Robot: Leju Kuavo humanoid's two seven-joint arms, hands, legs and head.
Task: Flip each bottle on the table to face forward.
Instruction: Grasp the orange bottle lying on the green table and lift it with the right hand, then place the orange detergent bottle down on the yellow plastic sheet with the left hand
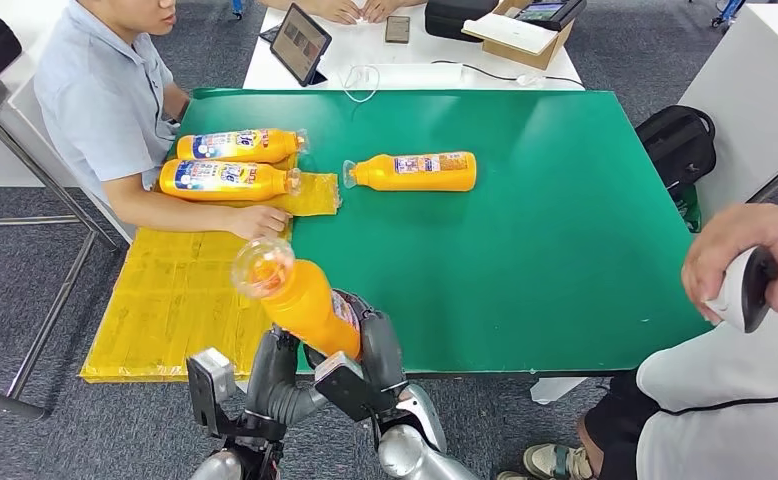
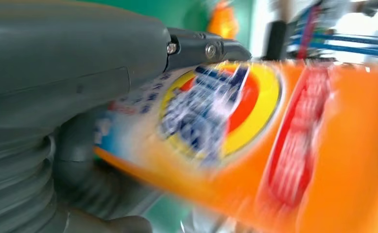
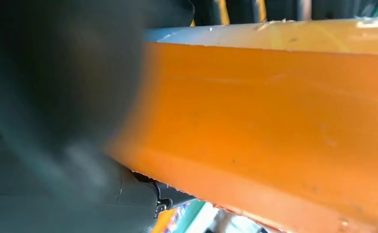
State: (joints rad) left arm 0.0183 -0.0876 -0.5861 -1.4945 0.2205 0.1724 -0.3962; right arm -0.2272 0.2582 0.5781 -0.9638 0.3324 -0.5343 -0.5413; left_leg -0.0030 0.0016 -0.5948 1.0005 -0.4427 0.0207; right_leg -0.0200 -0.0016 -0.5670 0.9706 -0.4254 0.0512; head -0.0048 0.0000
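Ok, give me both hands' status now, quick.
Left hand: open beside the orange bottle, lifted off the table.
Right hand: holding the same orange bottle from the other side.

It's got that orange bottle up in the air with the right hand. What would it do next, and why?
Probably turn the held bottle label-up and lower it onto the green table. Only the right hand grips it off the surface, while three bottles already lie label-up.
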